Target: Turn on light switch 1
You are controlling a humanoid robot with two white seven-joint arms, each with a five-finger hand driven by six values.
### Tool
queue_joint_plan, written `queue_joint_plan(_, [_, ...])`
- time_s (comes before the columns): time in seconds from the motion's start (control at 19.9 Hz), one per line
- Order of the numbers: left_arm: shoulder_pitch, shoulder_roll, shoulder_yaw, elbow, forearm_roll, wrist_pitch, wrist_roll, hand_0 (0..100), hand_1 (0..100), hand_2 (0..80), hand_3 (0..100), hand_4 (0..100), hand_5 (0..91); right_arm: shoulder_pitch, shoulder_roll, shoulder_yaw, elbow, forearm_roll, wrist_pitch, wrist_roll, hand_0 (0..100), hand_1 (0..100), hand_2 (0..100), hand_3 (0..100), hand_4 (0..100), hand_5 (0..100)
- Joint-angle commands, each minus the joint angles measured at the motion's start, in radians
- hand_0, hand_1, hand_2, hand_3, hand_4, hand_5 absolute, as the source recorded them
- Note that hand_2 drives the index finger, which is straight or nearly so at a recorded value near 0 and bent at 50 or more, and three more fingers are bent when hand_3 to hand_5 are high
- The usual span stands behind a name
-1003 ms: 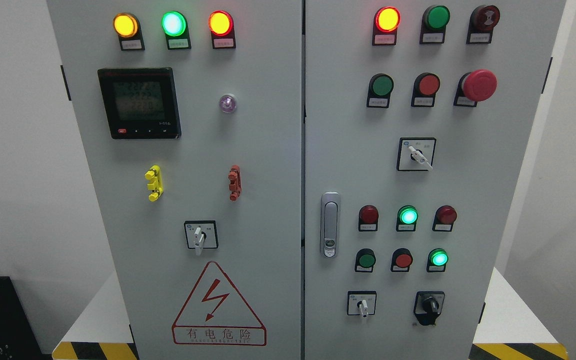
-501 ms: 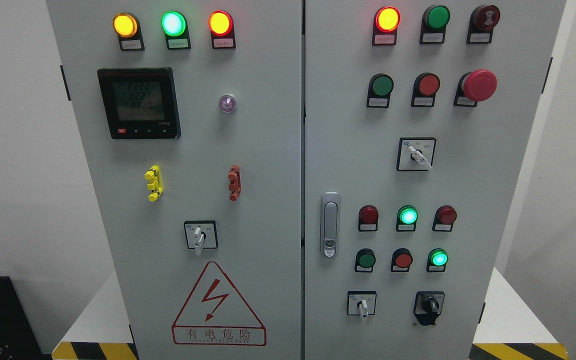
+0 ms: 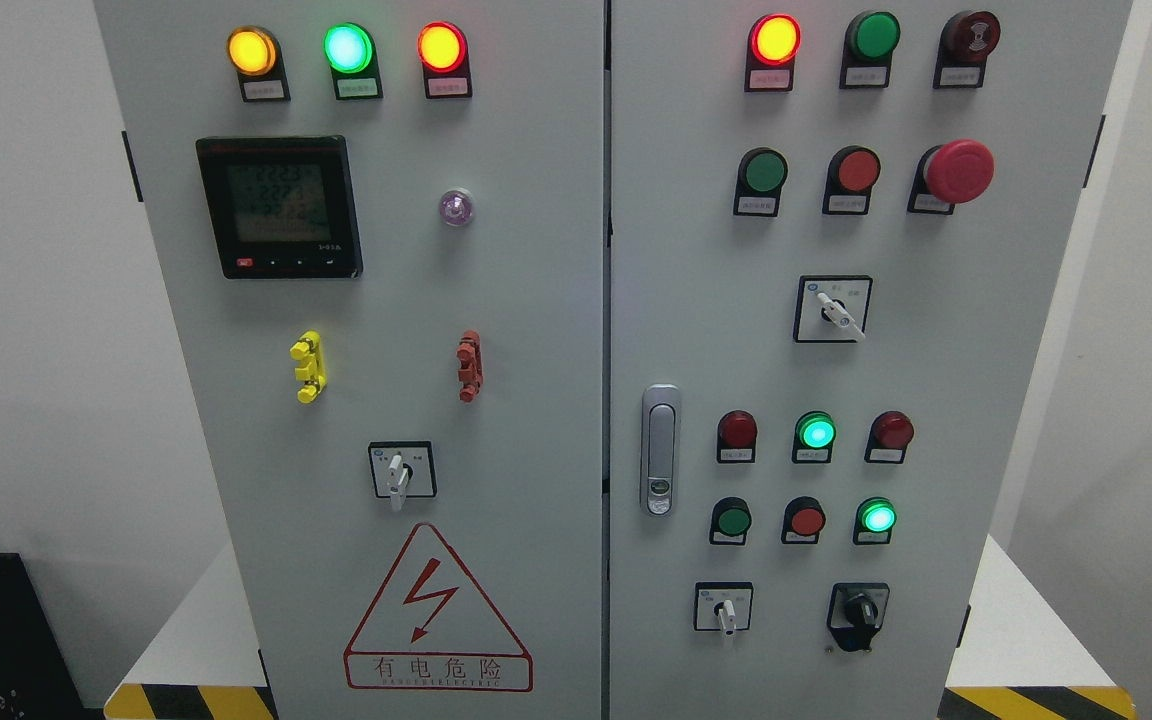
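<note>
While you face the grey sheet-metal cabinet point(image 3: 536, 300) | round domed lamps point(image 3: 348, 47) glow | white-levered rotary switch point(image 3: 725, 610) untouched | neither hand visible, finger state unknown.

I'm looking at a white platform point(image 3: 1021, 630) that carries the grey electrical cabinet point(image 3: 536, 330), which stands right on it and fills most of my view. The platform shows on both sides of the cabinet's base. Yellow-and-black hazard stripes point(image 3: 1036, 702) run along its front edge, at the lower left and the lower right.
</note>
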Motion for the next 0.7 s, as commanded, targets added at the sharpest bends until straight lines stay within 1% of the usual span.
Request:
queue_joint_plan(0.0, [0.04,0.026,0.063,-0.729,0.045,-0.02,0.002,18,0,0.0,0,22,0.0,0.0,0.0,0.0,0.0,0.0,0.0,-0.001,31,0,0,0,0,0])
queue_joint_plan(0.05, [0.04,0.026,0.064,-0.781,0.056,-0.022,0.002,18,0,0.0,6,32,0.0,0.0,0.0,0.0,0.0,0.0,0.0,-0.001,31,0,0,0,0,0])
queue_joint_plan(0.1, [0.04,0.026,0.066,-0.818,0.068,-0.022,0.003,19,2,0.0,17,39,4.3,0.0,0.0,0.0,0.0,0.0,0.0,-0.001,31,0,0,0,0,0])
queue_joint_plan(0.15, [0.037,0.025,0.073,-0.846,0.082,-0.023,0.003,19,4,0.0,24,45,10.1,0.0,0.0,0.0,0.0,0.0,0.0,-0.001,31,0,0,0,0,0])
queue_joint_plan(0.2, [0.028,0.019,0.084,-0.867,0.093,-0.026,0.003,21,8,1.6,34,53,21.4,-0.001,0.0,-0.002,0.0,0.0,0.0,-0.001,31,0,0,0,0,0])
queue_joint_plan(0.25, [0.005,0.013,0.086,-0.88,0.094,-0.028,0.003,24,13,6.3,39,60,29.7,0.0,0.0,0.0,0.0,0.0,0.0,-0.001,31,0,0,0,0,0])
queue_joint_plan(0.3, [-0.019,0.013,0.087,-0.889,0.096,-0.029,0.006,26,15,8.5,42,62,33.7,0.0,0.0,0.0,0.0,0.0,0.0,-0.001,31,0,0,0,0,0])
queue_joint_plan(0.35, [-0.031,0.013,0.087,-0.906,0.101,-0.029,0.019,29,18,11.1,45,66,41.2,0.0,0.0,0.0,0.0,0.0,0.0,-0.001,31,0,0,0,0,0])
queue_joint_plan(0.4, [-0.036,0.013,0.087,-0.929,0.113,-0.029,0.039,31,22,13.1,49,70,47.5,0.0,0.0,0.0,0.0,0.0,0.0,-0.001,31,0,0,0,0,0])
queue_joint_plan(0.45, [-0.042,0.016,0.086,-0.961,0.131,-0.029,0.058,32,25,15.3,51,73,51.2,0.0,0.0,0.0,0.0,0.0,0.0,-0.001,31,0,0,0,0,0])
queue_joint_plan(0.5, [-0.05,0.019,0.084,-0.987,0.143,-0.029,0.074,34,29,18.1,55,76,58.2,0.0,0.0,0.0,0.0,0.0,0.0,-0.001,31,0,0,0,0,0])
queue_joint_plan(0.55, [-0.059,0.019,0.08,-1.012,0.144,-0.028,0.089,35,34,22.0,60,80,65.1,0.0,0.0,0.0,0.0,0.0,0.0,-0.001,31,0,0,0,0,0])
queue_joint_plan(0.6, [-0.071,0.019,0.078,-1.032,0.144,-0.028,0.106,33,36,23.7,63,82,69.1,0.0,0.0,0.0,0.0,0.0,0.0,-0.001,31,0,0,0,0,0])
queue_joint_plan(0.65, [-0.087,0.016,0.073,-1.048,0.144,-0.026,0.127,27,39,26.7,67,84,74.3,0.0,0.0,0.0,0.0,0.0,0.0,-0.001,31,0,0,0,0,0])
